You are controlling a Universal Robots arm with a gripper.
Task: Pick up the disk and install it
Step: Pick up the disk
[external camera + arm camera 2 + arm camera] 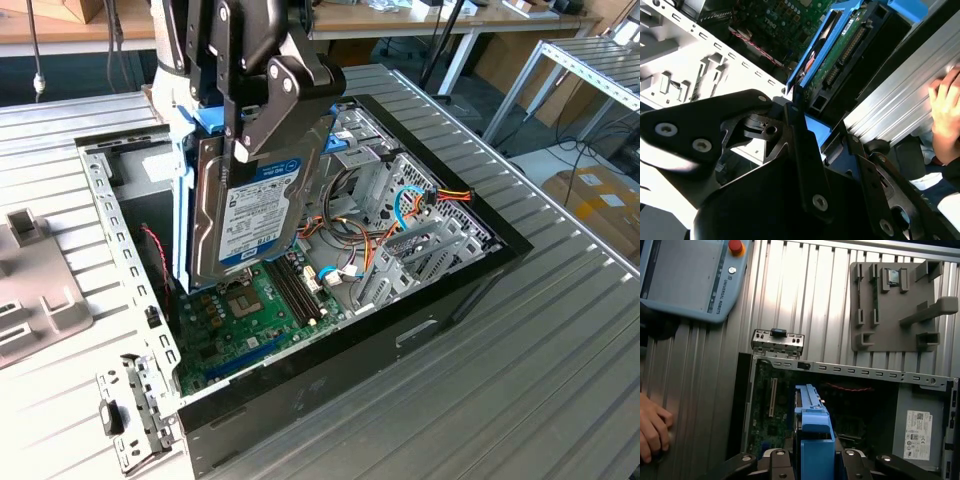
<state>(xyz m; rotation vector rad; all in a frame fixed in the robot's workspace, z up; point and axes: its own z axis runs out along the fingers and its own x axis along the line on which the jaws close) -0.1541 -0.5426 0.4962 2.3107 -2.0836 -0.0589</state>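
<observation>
I have the arm (pixel 170 45) hanging from above, its wrist pointing almost straight down. The gripper (pixel 228 120) is clamped tight on the top end of the disk (pixel 255 215), which hangs on edge beneath it. In the exterior view one black finger (pixel 290 90) lies against the labelled face, and the other sits on the far side. In both wrist views the finger links (pixel 805 165) (pixel 742 466) angle inward, flanking the disk's end.

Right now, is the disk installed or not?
Not installed: the hand grips the disk, stood on edge, over the open case.
</observation>
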